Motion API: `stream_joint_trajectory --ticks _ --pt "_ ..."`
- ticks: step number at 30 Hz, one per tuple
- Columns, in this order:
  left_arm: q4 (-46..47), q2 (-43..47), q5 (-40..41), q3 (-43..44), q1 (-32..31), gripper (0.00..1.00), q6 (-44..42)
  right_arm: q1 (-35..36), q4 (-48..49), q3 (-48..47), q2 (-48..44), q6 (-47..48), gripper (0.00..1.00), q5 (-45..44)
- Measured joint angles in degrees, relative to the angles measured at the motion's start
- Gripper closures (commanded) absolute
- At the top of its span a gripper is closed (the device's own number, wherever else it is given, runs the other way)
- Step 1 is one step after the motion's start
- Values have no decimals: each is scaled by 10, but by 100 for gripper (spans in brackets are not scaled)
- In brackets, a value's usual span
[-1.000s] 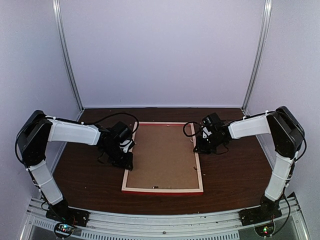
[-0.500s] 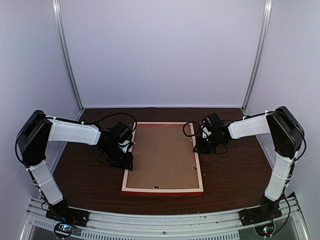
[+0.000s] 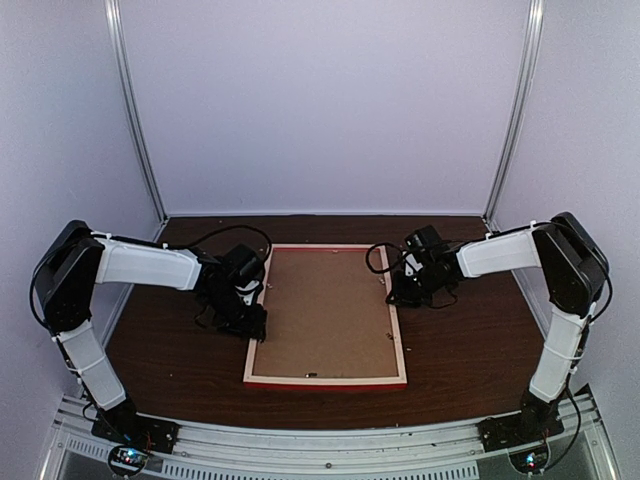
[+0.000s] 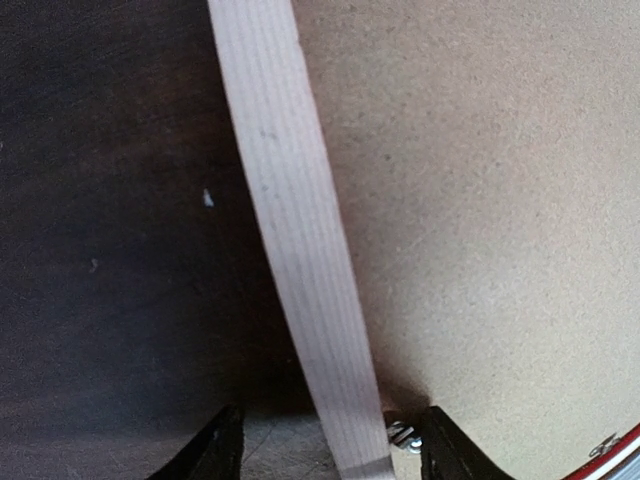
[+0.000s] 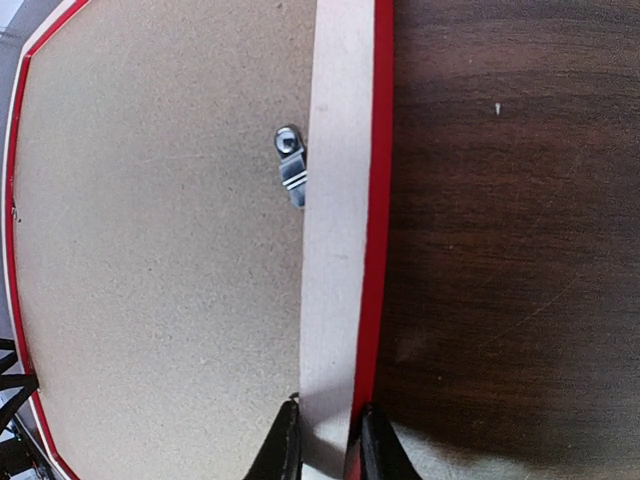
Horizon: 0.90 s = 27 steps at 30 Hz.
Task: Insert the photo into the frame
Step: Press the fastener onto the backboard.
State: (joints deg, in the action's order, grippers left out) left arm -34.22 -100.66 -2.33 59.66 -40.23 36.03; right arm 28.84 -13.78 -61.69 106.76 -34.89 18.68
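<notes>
jaws astride rails of the frame [image 5: 338, 200]

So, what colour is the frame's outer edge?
Bright red, on the pale wooden frame; right wrist view.

A dark brown wooden table [image 3: 470, 350] sits enclosed by plain pale lilac walls [image 3: 320, 100] with metal corner posts [image 3: 135, 110].

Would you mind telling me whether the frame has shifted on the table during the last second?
No. The frame has not shifted: in the top view its near red rail keeps the same gap to the front edge of the table.
</notes>
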Motion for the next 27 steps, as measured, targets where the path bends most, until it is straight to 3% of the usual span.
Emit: stream_joint_trajectory --ticks 7,13,27 --pt "3 -1 0 0 -2 42 9 0 1 0 1 0 100 5" --pt "12 -4 6 0 -1 36 18 -2 16 0 5 2 100 7" --pt "41 12 0 -26 -2 58 30 -3 23 2 6 4 100 8"
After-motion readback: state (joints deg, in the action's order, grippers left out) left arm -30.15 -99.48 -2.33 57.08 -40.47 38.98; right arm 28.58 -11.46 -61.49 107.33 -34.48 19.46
